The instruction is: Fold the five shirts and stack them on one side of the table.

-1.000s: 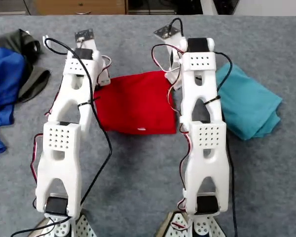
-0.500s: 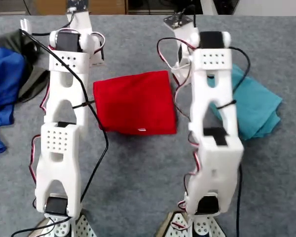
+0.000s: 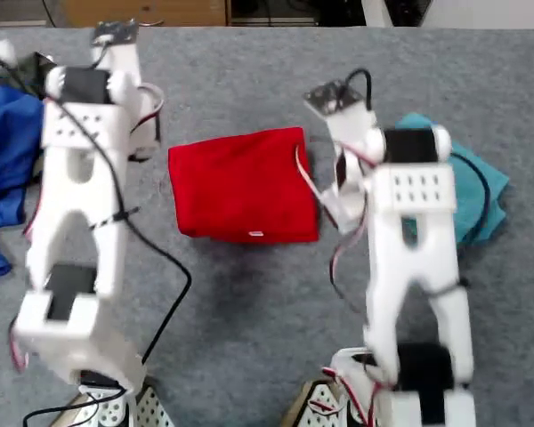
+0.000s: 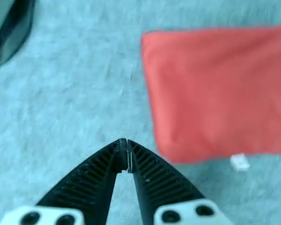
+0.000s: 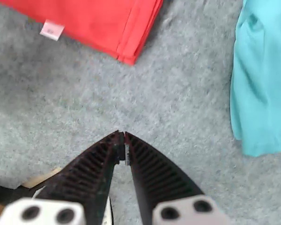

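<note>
Both arms are up off the table [image 3: 240, 80]. The left gripper [image 4: 122, 157] is closed tip to tip, holding nothing. The right gripper [image 5: 121, 149] is the same, pinched shut and empty, over bare felt between two shirts.

- The red shirt [image 3: 245, 185] lies folded into a flat rectangle mid-table, with a white tag [image 3: 254, 235] on its near edge.
- The teal shirt [image 3: 479, 191] lies folded toward the right edge, apart from the red one.
- The blue shirt [image 3: 4, 151] sits crumpled at the left edge, with a dark garment [image 4: 9, 33] at the far left corner.

Judgement: the red fold looks finished and is probably due to go onto the teal one. To do that well:
- Open both grippers wide.
- Bite through all layers at opposite ends of the red fold.
- Lift level and together so the fold does not fall open.
- Set it down square on the teal.

Hard to make out:
- The right arm covers the teal shirt's inner part in the high view.
- The blue shirt runs out of frame.
- The left arm hides most of the dark garment.
- Four garments can be counted.
</note>
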Available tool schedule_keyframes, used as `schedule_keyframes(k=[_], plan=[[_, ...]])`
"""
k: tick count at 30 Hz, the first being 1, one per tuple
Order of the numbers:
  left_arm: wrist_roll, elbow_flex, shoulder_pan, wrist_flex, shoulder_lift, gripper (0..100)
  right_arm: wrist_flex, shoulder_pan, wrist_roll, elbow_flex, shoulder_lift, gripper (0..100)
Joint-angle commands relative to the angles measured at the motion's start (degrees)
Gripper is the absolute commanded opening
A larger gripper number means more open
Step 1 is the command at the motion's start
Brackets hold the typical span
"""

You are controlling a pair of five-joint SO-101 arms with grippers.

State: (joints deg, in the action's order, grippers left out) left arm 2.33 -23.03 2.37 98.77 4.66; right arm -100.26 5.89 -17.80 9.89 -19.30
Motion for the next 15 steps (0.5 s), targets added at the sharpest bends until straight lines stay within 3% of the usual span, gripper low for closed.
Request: schedule_keyframes(k=[1,7,15], plan=[[2.29,16.18,6.68,-6.07,-12.44,2,1.76,0.04,1.85,5.93,-9.63,0.5],[9.93,46.68,18.37,-19.87,-25.36,2,6.33,0.84,18.46,12.97,-11.56,0.5],[12.92,80.35,30.59,-43.25,-36.53,2,16.88,10.51,38.77,14.81,-5.05,0.5]])
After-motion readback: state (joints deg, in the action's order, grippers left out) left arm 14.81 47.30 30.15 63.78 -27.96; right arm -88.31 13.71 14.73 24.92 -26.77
